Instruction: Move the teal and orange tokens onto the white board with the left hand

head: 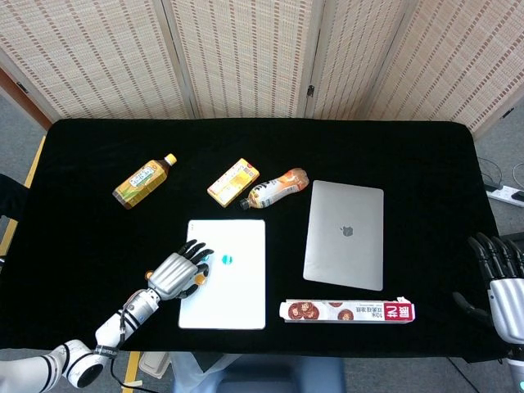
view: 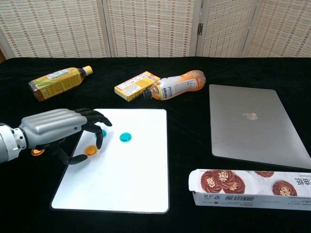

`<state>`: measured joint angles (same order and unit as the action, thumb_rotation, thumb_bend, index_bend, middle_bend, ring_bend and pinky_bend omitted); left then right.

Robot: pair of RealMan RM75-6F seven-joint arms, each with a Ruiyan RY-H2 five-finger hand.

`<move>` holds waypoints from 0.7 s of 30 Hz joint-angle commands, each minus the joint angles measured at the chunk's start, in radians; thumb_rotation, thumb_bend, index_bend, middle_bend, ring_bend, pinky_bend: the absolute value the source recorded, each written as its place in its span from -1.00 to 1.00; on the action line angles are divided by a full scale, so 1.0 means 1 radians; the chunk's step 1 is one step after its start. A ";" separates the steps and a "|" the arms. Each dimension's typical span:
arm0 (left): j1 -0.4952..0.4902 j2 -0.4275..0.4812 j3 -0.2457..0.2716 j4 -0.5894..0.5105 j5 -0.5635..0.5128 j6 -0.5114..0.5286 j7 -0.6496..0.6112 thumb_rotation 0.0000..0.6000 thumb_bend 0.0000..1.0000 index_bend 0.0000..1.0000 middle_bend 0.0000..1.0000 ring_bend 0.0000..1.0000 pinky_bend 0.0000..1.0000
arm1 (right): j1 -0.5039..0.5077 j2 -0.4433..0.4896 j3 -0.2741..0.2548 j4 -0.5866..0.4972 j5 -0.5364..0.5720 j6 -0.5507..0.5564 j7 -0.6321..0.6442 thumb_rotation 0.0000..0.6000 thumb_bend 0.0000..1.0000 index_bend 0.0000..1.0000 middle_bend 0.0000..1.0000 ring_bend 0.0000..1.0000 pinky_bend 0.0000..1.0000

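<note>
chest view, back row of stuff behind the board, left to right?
Green tea bottle → yellow box → orange drink bottle, its cap end right by the box. The laptop sits further right, nearer the camera.

Black table: white board, laptop, two bottles, yellow box, cookie box.

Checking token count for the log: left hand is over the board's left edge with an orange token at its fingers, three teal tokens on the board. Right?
Not three. The chest view shows two teal tokens on the white board, one partly hidden behind the left hand. The rest holds: orange token at its fingers.
</note>
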<state>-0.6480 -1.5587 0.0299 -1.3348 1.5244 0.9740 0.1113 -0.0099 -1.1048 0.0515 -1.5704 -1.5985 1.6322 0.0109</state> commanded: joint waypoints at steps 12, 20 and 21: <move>0.036 0.038 0.005 -0.041 -0.011 0.045 0.036 1.00 -0.12 -0.58 -0.78 -1.00 -1.00 | -0.008 0.004 -0.002 -0.003 -0.006 0.015 0.003 0.96 -0.58 -1.00 -0.84 -0.93 -1.00; 0.086 0.093 0.002 -0.060 -0.031 0.104 0.000 1.00 -0.15 -0.33 -0.78 -1.00 -1.00 | -0.008 0.002 -0.002 0.001 -0.015 0.021 0.007 0.96 -0.58 -1.00 -0.84 -0.93 -1.00; 0.093 0.096 0.005 -0.052 -0.037 0.106 -0.006 1.00 -0.15 -0.30 -0.78 -1.00 -1.00 | -0.007 0.001 -0.002 0.001 -0.016 0.019 0.007 0.96 -0.58 -1.00 -0.84 -0.93 -1.00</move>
<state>-0.5593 -1.4662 0.0330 -1.3915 1.4926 1.0770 0.1101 -0.0172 -1.1031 0.0496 -1.5693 -1.6144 1.6518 0.0181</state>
